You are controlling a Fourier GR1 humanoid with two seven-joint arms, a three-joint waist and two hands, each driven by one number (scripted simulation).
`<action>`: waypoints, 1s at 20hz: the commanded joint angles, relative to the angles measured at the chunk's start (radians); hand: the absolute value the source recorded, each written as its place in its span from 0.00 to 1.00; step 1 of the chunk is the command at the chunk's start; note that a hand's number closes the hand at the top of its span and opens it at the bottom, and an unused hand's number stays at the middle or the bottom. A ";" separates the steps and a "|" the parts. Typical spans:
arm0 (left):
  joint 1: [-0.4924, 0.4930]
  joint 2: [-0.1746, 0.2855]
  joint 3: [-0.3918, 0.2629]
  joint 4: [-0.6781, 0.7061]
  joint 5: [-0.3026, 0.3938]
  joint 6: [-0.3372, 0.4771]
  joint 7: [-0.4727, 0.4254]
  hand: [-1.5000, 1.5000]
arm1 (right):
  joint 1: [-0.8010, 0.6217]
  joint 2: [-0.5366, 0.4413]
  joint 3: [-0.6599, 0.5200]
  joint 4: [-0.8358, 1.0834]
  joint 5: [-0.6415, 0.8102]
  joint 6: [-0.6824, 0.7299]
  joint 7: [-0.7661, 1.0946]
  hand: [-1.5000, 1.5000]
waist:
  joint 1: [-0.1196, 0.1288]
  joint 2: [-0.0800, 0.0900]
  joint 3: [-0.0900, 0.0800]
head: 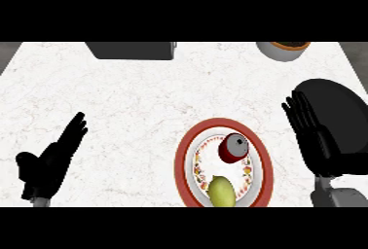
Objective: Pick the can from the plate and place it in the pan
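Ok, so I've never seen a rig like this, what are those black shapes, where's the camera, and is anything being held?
The camera sits at the robot's head and looks steeply down at a white counter. The two black shapes are the robot's hands, on grey forearms. The left hand rests open at the lower left. The right hand is open too, fingers straight, and in this view it overlaps the black pan at the right edge. Neither hand holds anything. Between them is a red-rimmed plate with a red can and a yellow-green fruit on it. At the far edge are a grey box and a greyish plant pot.
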 commanded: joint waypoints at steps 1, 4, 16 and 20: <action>-0.037 -0.009 0.009 0.031 -0.018 -0.027 0.012 0.50 | -0.083 -0.004 0.038 0.025 0.055 -0.041 0.130 0.00 | -0.002 -0.029 0.018; -0.117 0.034 -0.003 -0.027 -0.044 -0.060 -0.001 0.50 | -0.264 -0.083 0.068 0.160 0.109 -0.015 0.292 0.00 | 0.026 -0.023 0.017; -0.217 -0.071 -0.012 0.052 -0.121 -0.086 0.047 0.50 | -0.280 -0.114 0.219 0.255 0.529 -0.108 0.333 0.00 | -0.005 -0.031 0.018; -0.199 -0.046 -0.027 0.017 -0.107 -0.105 0.065 0.50 | -0.357 -0.195 0.313 0.268 0.606 0.017 0.444 0.00 | 0.006 -0.030 0.017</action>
